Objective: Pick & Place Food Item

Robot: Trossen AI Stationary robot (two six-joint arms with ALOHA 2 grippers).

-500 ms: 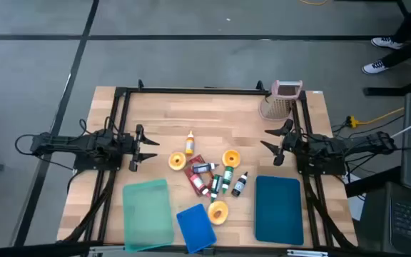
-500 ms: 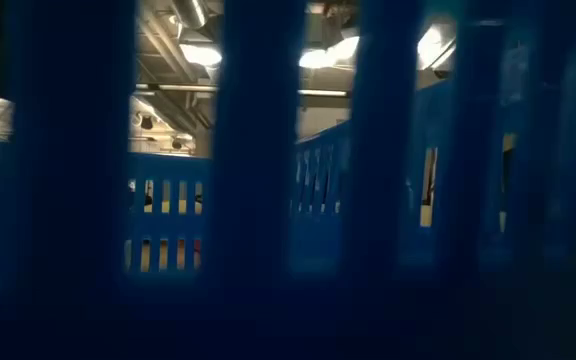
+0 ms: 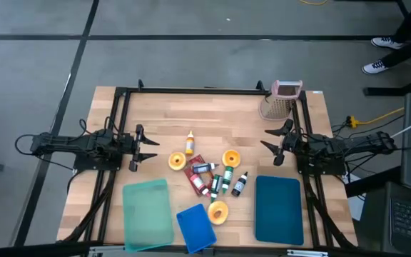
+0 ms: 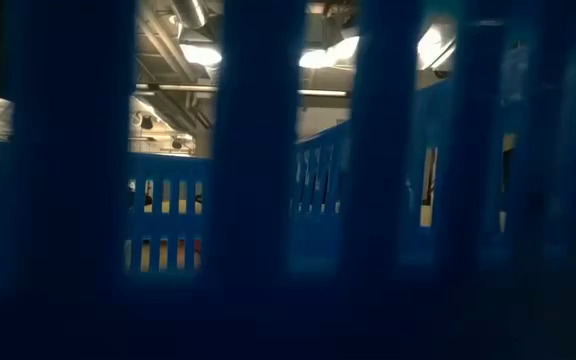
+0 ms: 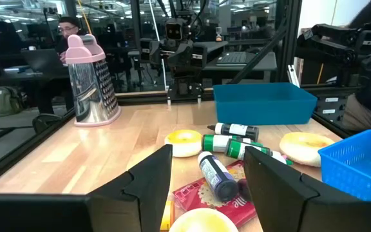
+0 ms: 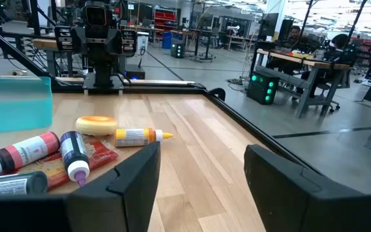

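At the near edge we see a light green bin (image 3: 148,213), a blue basket (image 3: 196,226) and a teal bin (image 3: 277,209). Further in, donuts (image 3: 217,211) and colouring bottles (image 3: 220,180) cluster mid-table. Our left gripper (image 3: 143,148) and right gripper (image 3: 271,145) wait either side, fingers spread, grasping nothing. Farthest stands a grater (image 3: 280,100).

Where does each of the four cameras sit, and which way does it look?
High view: above, looking straight down on the table; both arms show.
Low view: at table height, behind blue bin slats; no arm shows.
Left wrist view: looks across at the grater; own fingers below.
Right wrist view: looks across at the yellow bottle; own fingers below.
Shared: both wrist views show the red packet.
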